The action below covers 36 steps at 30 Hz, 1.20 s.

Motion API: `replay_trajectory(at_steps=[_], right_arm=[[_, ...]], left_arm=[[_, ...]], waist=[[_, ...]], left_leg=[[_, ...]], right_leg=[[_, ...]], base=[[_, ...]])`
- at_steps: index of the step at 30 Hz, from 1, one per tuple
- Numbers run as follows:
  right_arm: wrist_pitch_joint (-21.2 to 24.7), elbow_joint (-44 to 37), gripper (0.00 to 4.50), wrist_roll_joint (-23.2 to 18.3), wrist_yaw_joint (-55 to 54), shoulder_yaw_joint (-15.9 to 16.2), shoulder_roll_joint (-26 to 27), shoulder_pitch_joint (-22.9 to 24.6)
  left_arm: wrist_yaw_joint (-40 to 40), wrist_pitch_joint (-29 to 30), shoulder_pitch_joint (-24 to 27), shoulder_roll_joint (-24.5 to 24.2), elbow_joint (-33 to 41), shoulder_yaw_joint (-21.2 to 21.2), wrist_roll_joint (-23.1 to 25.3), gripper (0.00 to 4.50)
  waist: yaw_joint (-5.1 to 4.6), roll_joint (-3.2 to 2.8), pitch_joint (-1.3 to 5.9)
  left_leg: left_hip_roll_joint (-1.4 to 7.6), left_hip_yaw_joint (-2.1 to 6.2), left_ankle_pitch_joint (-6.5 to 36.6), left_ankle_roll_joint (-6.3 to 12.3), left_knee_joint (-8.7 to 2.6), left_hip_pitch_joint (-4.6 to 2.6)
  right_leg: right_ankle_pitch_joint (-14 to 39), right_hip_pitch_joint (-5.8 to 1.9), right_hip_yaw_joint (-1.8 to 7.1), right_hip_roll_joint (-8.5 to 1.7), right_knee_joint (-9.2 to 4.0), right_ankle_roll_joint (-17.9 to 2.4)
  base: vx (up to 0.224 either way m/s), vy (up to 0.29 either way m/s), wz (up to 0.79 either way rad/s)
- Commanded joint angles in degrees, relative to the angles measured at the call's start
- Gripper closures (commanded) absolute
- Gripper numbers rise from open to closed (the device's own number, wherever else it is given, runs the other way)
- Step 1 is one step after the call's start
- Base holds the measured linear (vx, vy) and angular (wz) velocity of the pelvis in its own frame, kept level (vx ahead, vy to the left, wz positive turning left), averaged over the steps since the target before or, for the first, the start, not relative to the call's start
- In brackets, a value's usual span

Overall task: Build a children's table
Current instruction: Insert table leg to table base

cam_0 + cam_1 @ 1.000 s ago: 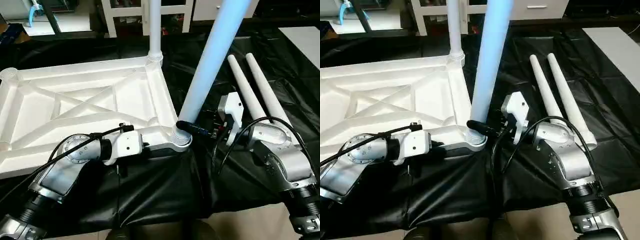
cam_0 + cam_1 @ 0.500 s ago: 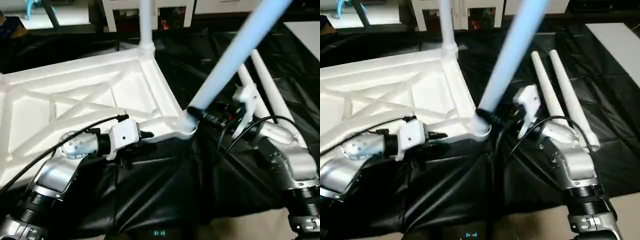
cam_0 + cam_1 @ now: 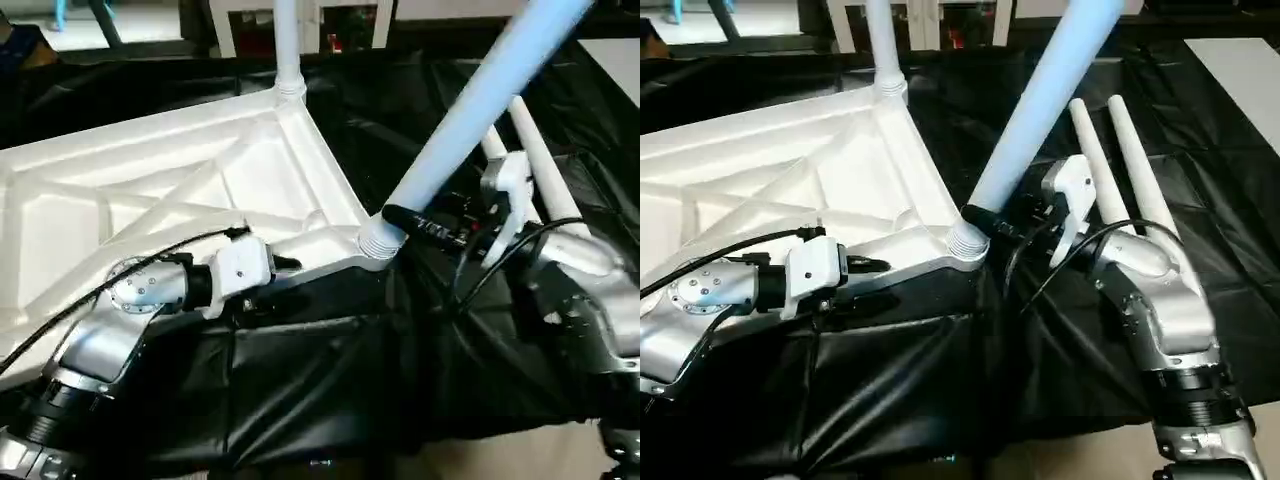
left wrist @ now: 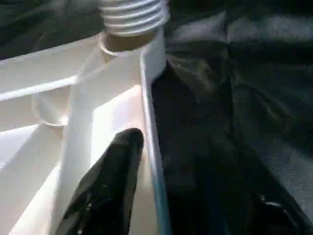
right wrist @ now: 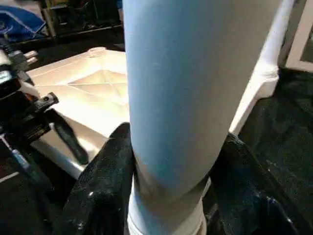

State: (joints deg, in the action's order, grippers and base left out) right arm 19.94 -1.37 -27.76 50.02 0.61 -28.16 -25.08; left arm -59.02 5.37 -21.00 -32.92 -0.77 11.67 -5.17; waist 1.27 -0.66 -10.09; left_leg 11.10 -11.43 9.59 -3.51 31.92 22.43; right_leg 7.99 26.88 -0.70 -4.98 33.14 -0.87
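The white table top (image 3: 150, 190) lies upside down on black cloth, its X ribs showing. One white leg (image 3: 287, 40) stands upright in the far right corner socket. A second leg (image 3: 470, 110) sits in the near right socket (image 3: 377, 238) and leans steeply to the right. My right gripper (image 3: 415, 222) is shut on this leg just above the socket, with black fingers (image 5: 105, 181) on both sides of the tube (image 5: 181, 88). My left gripper (image 3: 288, 264) is shut on the top's near rim, one finger (image 4: 110, 191) inside the rim. Two loose legs (image 3: 1145, 170) lie at the right.
Black cloth (image 3: 330, 400) covers the work surface and hangs in folds over its front edge. A white shelving unit (image 3: 385, 10) stands behind the table top. A white panel (image 3: 1240, 60) lies at the far right. Black cables loop along both forearms.
The held leg leans much farther to the right than a second ago. The top's near right corner has swung with it. The whole view has also shifted.
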Motion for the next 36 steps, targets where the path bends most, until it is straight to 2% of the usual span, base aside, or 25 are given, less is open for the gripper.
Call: replay_trajectory(at_steps=[1, 4, 7, 8, 11, 13, 14, 15, 17, 18, 19, 20, 21, 23, 24, 26, 27, 29, 31, 35, 36], right_arm=[[1.5, -3.3, 2.63, -2.0, 0.2, -1.4, -0.9, -0.5], [2.4, -5.4, 2.63, -2.8, -0.7, -2.5, -1.5, -1.4], [2.9, -6.8, 2.63, -3.1, -1.4, -3.3, -1.8, -2.0], [3.0, -7.1, 2.63, -3.0, -1.7, -3.4, -1.9, -2.3], [3.4, -7.7, 2.63, -2.6, -2.4, -4.0, -2.1, -3.0], [4.0, -8.1, 2.63, -1.2, -2.6, -3.4, -3.6, -3.9], [4.3, -8.3, 2.63, -0.7, -2.5, -3.1, -4.1, -4.1], [5.8, -9.2, 2.63, 0.6, -1.4, -1.7, -6.2, -4.8], [8.4, -11.0, 2.63, 1.0, -0.2, -0.1, -8.5, -5.7], [9.1, -11.6, 2.63, 0.9, 0.0, 0.1, -8.9, -5.9], [10.1, -12.1, 2.63, 0.5, 0.0, 0.2, -9.2, -6.1], [10.1, -12.1, 2.63, 0.5, 0.0, 0.2, -9.2, -6.1], [11.2, -12.9, 2.63, 0.6, 0.3, 0.9, -9.9, -6.4], [12.8, -13.7, 2.63, 0.4, 0.5, 1.7, -10.6, -6.7], [15.1, -14.6, 2.63, 0.3, 1.2, 3.3, -11.6, -6.8], [15.9, -15.0, 2.63, 0.4, 1.3, 4.0, -12.0, -6.9], [16.7, -15.3, 2.63, 0.5, 1.2, 4.5, -12.1, -6.9], [17.3, -15.4, 2.63, 0.4, 0.9, 4.5, -11.9, -7.0], [17.7, -15.6, 2.63, 0.8, 0.7, 4.5, -11.8, -7.0], [19.0, -16.3, 2.63, 1.1, 1.2, 5.8, -12.7, -6.6], [20.7, -17.1, 2.63, 1.5, 1.7, 7.3, -14.0, -6.4]], left_arm=[[1.4, 2.1, -1.8, 0.8, 2.3, -2.7, -2.8, 1.88], [3.0, 4.6, -4.0, 2.6, 2.7, -5.7, -6.8, 1.77], [3.2, 5.6, -5.1, 3.6, 3.0, -7.0, -9.2, 1.77], [3.3, 5.8, -5.3, 3.9, 3.1, -7.3, -9.7, 1.77], [4.9, 6.4, -6.4, 5.2, 3.0, -8.2, -10.6, 1.77], [9.1, 9.1, -9.6, 8.4, 2.4, -10.8, -13.3, 1.77], [10.3, 10.2, -10.6, 9.3, 2.2, -11.7, -14.3, 1.57], [14.1, 13.3, -13.6, 12.4, 2.7, -14.0, -18.0, 1.48], [17.9, 18.2, -16.6, 16.6, 5.8, -16.8, -27.0, 1.42], [18.6, 19.6, -17.1, 17.8, 7.0, -17.5, -30.1, 1.42], [19.2, 21.2, -17.5, 18.9, 8.3, -18.1, -34.3, 1.28], [19.2, 21.2, -17.5, 18.9, 8.3, -18.1, -34.3, 1.14], [20.6, 22.9, -18.1, 20.7, 10.1, -18.9, -40.6, 1.03], [21.4, 24.2, -18.6, 22.2, 11.5, -19.3, -44.4, 0.99], [20.8, 25.4, -19.4, 23.5, 12.5, -19.2, -46.7, 0.93], [20.4, 27.1, -19.8, 24.1, 12.9, -19.7, -48.1, 0.71], [20.5, 29.8, -19.8, 24.3, 13.6, -20.3, -50.7, 0.65], [20.5, 31.2, -19.7, 24.0, 14.2, -20.5, -52.2, 0.59], [21.2, 32.8, -19.3, 23.1, 15.2, -20.4, -54.2, 0.29], [22.1, 32.4, -18.8, 21.4, 16.4, -19.5, -53.3, 0.22], [22.8, 31.8, -18.7, 21.3, 17.1, -18.8, -51.5, 0.11]], waist=[[0.28, -0.18, 4.07], [0.72, -0.32, 4.13], [0.73, -0.16, 4.31], [0.77, -0.24, 4.37], [0.72, -0.30, 4.77], [0.74, -0.13, 5.24], [0.73, -0.03, 5.29], [0.99, -0.25, 5.62], [1.43, -0.11, 5.64], [1.68, 0.14, 5.60], [1.73, 0.32, 5.64], [1.65, 0.49, 5.62], [1.65, 0.48, 5.75], [1.70, 0.34, 5.82], [1.68, 0.33, 5.73], [1.82, 0.37, 5.59], [1.84, 0.34, 5.50], [1.79, 0.47, 5.30], [1.83, 0.37, 5.33], [1.81, 0.42, 5.63], [1.85, 0.36, 5.69]], left_leg=[[1.32, -0.15, 9.2, 5.52, -3.03, -1.78], [1.18, -0.27, 10.3, 3.87, -3.01, -1.95], [0.97, -0.05, 9.4, 3.80, -2.94, -1.41], [0.93, -0.06, 9.2, 3.86, -2.86, -1.43], [0.84, -0.06, 7.4, 4.57, -2.56, -1.33], [0.76, -0.12, 4.6, 5.70, -2.21, -1.24], [0.69, -0.12, 4.0, 5.89, -2.12, -1.15], [0.72, -0.22, 2.8, 6.25, -1.86, -1.46], [0.56, -0.24, 1.4, 7.00, -1.53, -1.18], [0.55, -0.11, 1.1, 7.68, -1.42, -0.68], [0.53, -0.13, 0.7, 8.82, -1.24, -0.55], [0.45, -0.09, 0.5, 9.22, -1.20, -0.32], [0.47, -0.14, 0.8, 9.74, -1.10, -0.47], [0.58, -0.16, 1.5, 10.03, -1.04, -0.61], [0.66, -0.14, 2.2, 9.81, -1.03, -0.66], [0.80, -0.12, 3.9, 9.24, -1.08, -0.72], [0.80, -0.18, 5.2, 8.47, -1.02, -0.69], [0.74, -0.14, 7.6, 6.80, -1.09, -0.66], [0.71, -0.07, 9.1, 5.25, -1.15, -0.84], [0.71, 0.10, 8.0, 4.64, -1.10, -0.74], [0.76, 0.10, 8.0, 4.50, -1.06, -0.85]], right_leg=[[7.2, -4.23, 1.22, -1.40, -2.54, -14.8], [9.6, -3.95, 1.24, -1.25, -2.67, -14.1], [10.0, -4.17, 1.07, -1.23, -2.63, -13.4], [10.0, -4.12, 1.08, -1.23, -2.60, -13.2], [7.1, -4.22, 1.06, -1.12, -2.31, -13.5], [2.0, -4.47, 1.03, -0.88, -1.70, -14.8], [0.7, -4.59, 1.03, -0.79, -1.61, -15.3], [-2.2, -4.54, 1.04, -0.69, -1.16, -16.4], [-5.2, -4.79, 1.04, -0.64, -0.79, -18.1], [-5.9, -5.17, 1.06, -0.96, -0.66, -18.6], [-6.0, -5.11, 1.00, -0.97, -0.61, -18.4], [-5.8, -5.26, 0.97, -1.01, -0.60, -18.3], [-4.5, -5.15, 0.91, -0.97, -0.72, -17.9], [-2.5, -5.01, 0.87, -0.89, -1.03, -17.9], [-0.8, -4.98, 0.81, -0.81, -1.11, -17.5], [2.7, -4.89, 0.84, -0.98, -1.43, -16.9], [5.5, -4.74, 0.81, -0.98, -1.65, -16.1], [9.9, -4.65, 0.87, -1.03, -1.92, -14.6], [13.7, -4.39, 0.83, -0.94, -2.31, -12.8], [13.6, -4.47, 0.75, -0.82, -2.16, -11.3], [13.6, -4.40, 0.76, -0.80, -2.20, -11.3]], base=[[0.000, 0.000, 0.00], [-0.017, -0.002, 0.00], [0.000, 0.000, 0.00], [0.000, 0.000, 0.00], [0.000, 0.000, 0.00], [0.000, 0.000, 0.00], [0.000, 0.000, 0.00], [0.000, 0.000, 0.00], [0.000, 0.000, 0.00], [0.000, 0.000, 0.00], [0.000, 0.000, 0.00], [0.000, 0.000, 0.00], [0.000, 0.000, 0.00], [0.000, 0.000, 0.00], [0.000, 0.000, 0.00], [0.000, 0.000, 0.00], [0.000, 0.000, 0.00], [0.000, 0.000, 0.00], [0.000, 0.000, 0.00], [0.000, 0.000, 0.00], [0.000, 0.000, 0.00]])
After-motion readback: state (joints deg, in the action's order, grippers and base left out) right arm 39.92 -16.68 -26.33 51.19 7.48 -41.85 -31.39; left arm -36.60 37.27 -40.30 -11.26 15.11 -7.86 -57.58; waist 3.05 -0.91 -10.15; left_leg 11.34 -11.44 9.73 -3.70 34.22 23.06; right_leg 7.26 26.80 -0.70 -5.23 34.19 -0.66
